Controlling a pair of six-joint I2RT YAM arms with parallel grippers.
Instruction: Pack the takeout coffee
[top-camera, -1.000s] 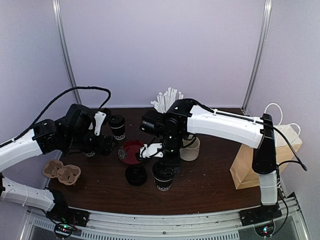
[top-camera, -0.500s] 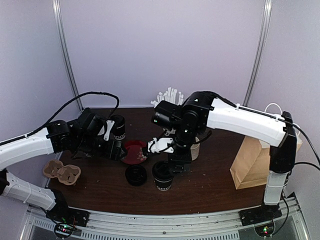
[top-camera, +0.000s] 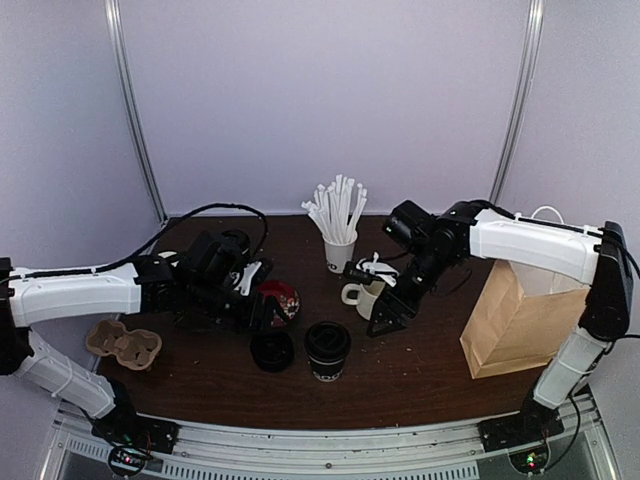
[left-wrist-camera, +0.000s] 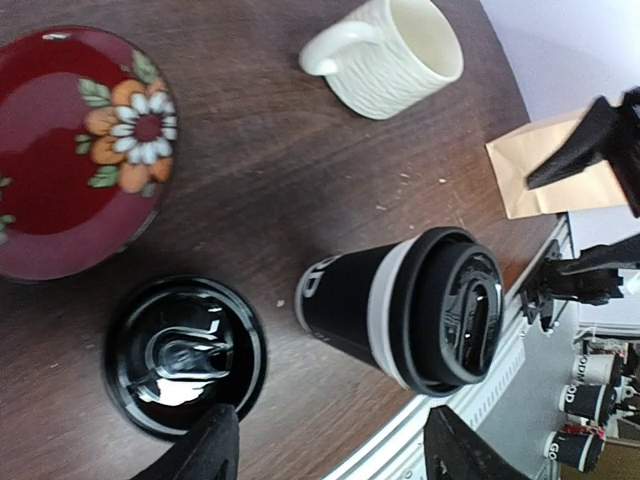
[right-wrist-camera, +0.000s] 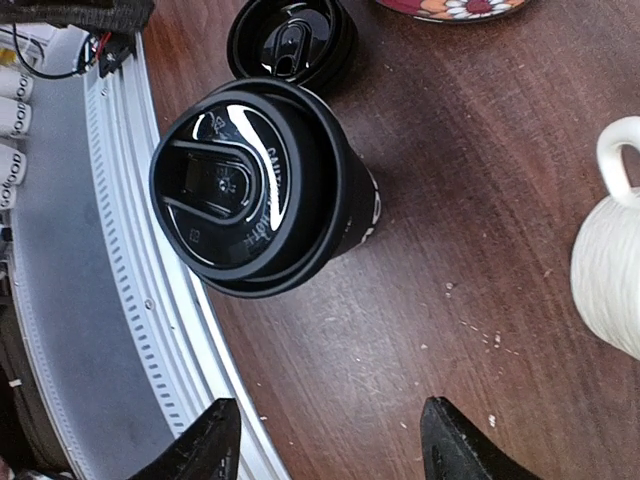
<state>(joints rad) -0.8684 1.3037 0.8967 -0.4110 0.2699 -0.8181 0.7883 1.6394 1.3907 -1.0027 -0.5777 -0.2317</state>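
Now | left gripper spread, empty | right gripper spread, empty | coffee cup lidded | straws only overhead

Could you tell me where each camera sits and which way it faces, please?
Top external: above, behind the bases, looking down at the table; left arm and right arm show.
Left wrist: looks down onto the lidded cup; left fingers at bottom edge.
Right wrist: looks down onto that cup; right fingers at bottom edge.
All three share the cup.

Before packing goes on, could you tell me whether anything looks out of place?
A loose black lid lies flat on the table beside the lidded cup, on no cup. No spill shows.
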